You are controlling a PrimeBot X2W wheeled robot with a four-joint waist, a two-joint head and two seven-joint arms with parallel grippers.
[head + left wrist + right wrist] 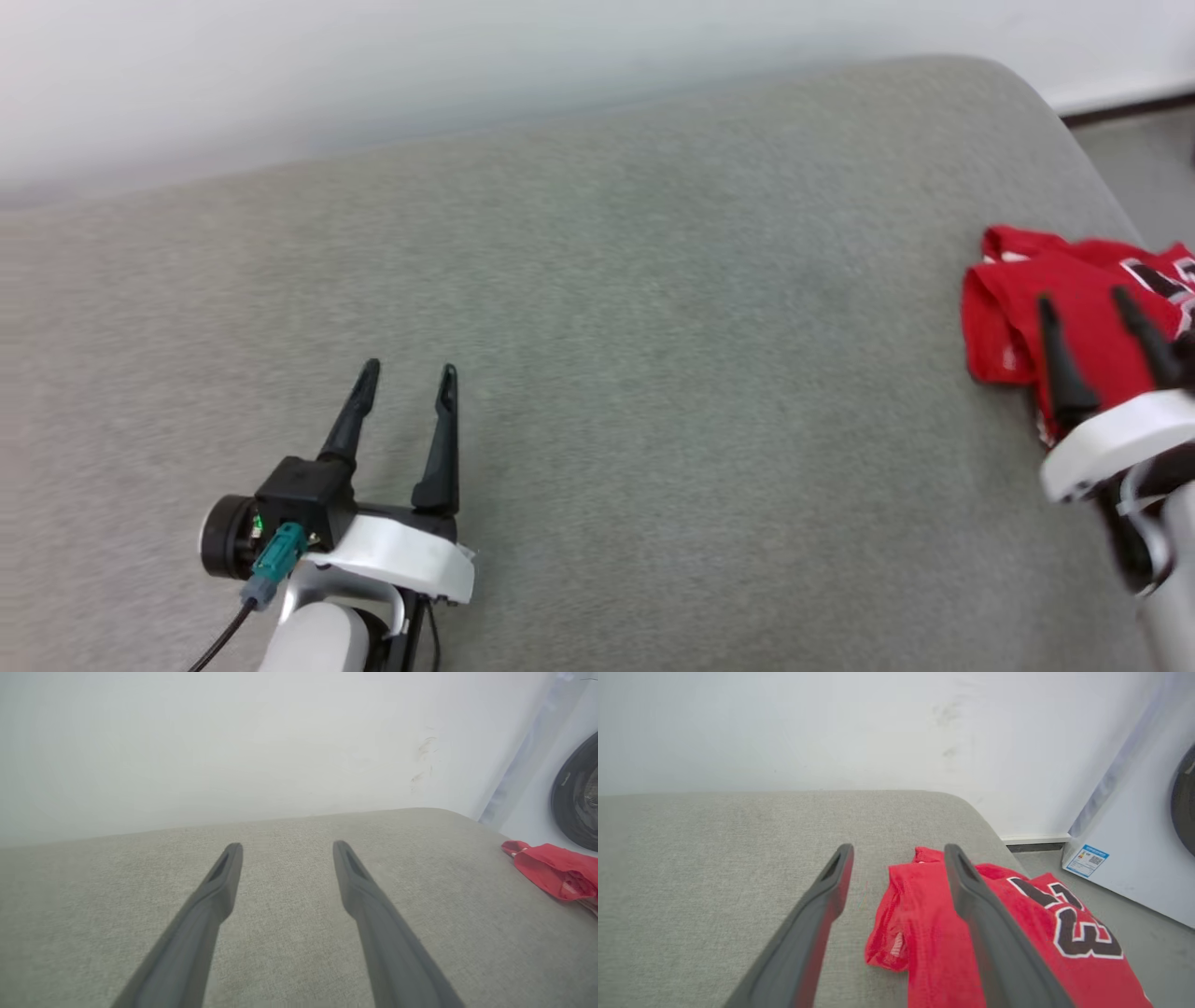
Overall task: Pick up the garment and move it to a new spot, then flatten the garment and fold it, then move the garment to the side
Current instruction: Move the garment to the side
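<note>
The garment (1013, 308), a red shirt with a black white-outlined "23", lies folded in a loose bundle at the right edge of the grey cushioned surface (597, 327). In the right wrist view the garment (924, 924) lies under and beyond the fingers. My right gripper (1083, 301) hovers over it, open, with nothing between its fingers (971, 905). At the lower left my left gripper (409, 373) stands open and empty above bare fabric, far from the shirt. From the left wrist the garment (551, 870) shows as a red lump at the far right.
A pale wall (373, 75) runs behind the cushion. Past the cushion's right edge the grey floor (1134, 905) drops away, and a white washing machine (1148, 826) with a dark round door stands there.
</note>
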